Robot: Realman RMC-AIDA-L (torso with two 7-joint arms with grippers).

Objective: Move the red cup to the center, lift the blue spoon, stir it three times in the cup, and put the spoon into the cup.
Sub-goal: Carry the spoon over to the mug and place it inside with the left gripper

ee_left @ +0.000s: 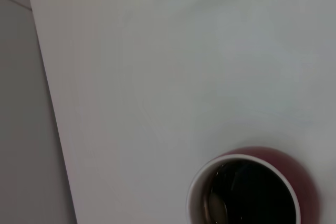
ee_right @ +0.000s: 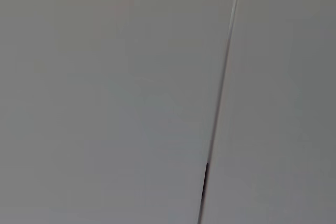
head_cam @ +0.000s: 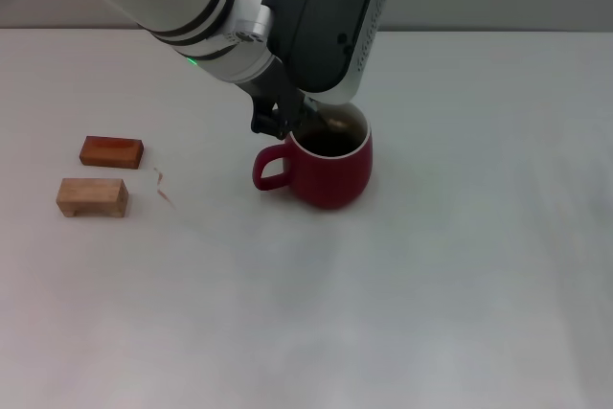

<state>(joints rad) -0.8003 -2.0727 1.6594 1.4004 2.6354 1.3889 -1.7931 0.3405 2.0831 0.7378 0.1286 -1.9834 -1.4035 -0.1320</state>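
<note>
The red cup (head_cam: 330,174) stands upright near the middle of the white table, handle toward the left. My left gripper (head_cam: 278,124) hangs low over the cup's left rim, just above the handle. Of the blue spoon (head_cam: 337,123) only the grey metal bowl shows, inside the cup near the far rim; its handle is hidden behind the arm. The left wrist view looks down into the red cup (ee_left: 302,174), with the blue spoon's bowl (ee_left: 216,206) against the dark inner wall. The right arm is out of view.
A reddish-brown block (head_cam: 111,150) and a pale wooden block (head_cam: 91,196) lie at the left of the table, with a small reddish scrap (head_cam: 163,185) beside them. The left wrist view shows the table edge (ee_left: 50,108) beyond the cup.
</note>
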